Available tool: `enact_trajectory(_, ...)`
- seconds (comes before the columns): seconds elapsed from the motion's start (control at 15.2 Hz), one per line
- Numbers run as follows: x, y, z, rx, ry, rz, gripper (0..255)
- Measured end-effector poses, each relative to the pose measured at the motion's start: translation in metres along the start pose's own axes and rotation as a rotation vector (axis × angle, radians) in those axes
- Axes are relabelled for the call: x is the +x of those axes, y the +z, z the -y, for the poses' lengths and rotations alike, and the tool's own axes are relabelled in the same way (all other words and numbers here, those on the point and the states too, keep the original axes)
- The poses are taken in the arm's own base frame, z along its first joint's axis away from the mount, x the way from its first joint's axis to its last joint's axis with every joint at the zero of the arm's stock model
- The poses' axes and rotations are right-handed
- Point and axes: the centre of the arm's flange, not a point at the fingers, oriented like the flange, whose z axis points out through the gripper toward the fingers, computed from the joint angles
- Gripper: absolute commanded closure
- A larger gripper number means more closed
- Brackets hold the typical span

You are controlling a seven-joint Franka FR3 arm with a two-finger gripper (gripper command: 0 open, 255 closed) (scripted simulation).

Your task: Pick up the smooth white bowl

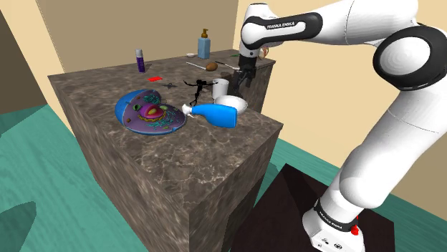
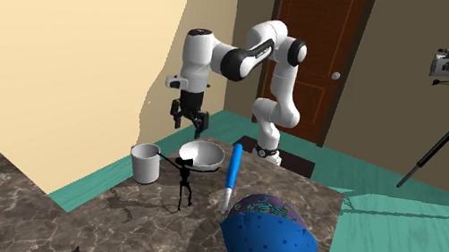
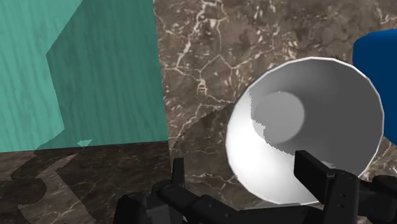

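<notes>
The smooth white bowl (image 1: pixel 237 104) (image 2: pixel 200 153) (image 3: pixel 305 124) sits upright on the marble counter (image 1: pixel 186 157), close to the counter edge nearest the arm. My black gripper (image 1: pixel 246 79) (image 2: pixel 189 121) (image 3: pixel 245 175) hangs open a short way above it, touching nothing. In the wrist view one finger (image 3: pixel 312 168) stands over the bowl's inside and the other finger (image 3: pixel 178 175) over bare marble outside the rim. Nothing is between the fingers.
A blue bottle (image 1: pixel 218 113) (image 2: pixel 232 174) lies against the bowl. A white mug (image 1: pixel 220 87) (image 2: pixel 146 162) and a black stick figure (image 1: pixel 197 87) (image 2: pixel 184 183) stand close by, and a blue dome-shaped model (image 1: pixel 149 111) (image 2: pixel 270 235) farther along. Teal floor (image 3: pixel 76 70) lies past the counter edge.
</notes>
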Motion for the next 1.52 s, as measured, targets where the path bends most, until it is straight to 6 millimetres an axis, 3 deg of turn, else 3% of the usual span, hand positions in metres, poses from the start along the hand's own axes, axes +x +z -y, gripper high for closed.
enact_trajectory(0.4,0.001,0.03,0.001,-0.002,0.001,0.0,0)
enact_trajectory(0.46,0.001,0.033,0.001,-0.002,0.001,0.0,255)
enact_trajectory(1.12,0.001,0.034,0.0,-0.003,0.002,-0.002,255)
enact_trajectory(1.52,0.003,0.009,0.0,-0.002,0.001,-0.001,255)
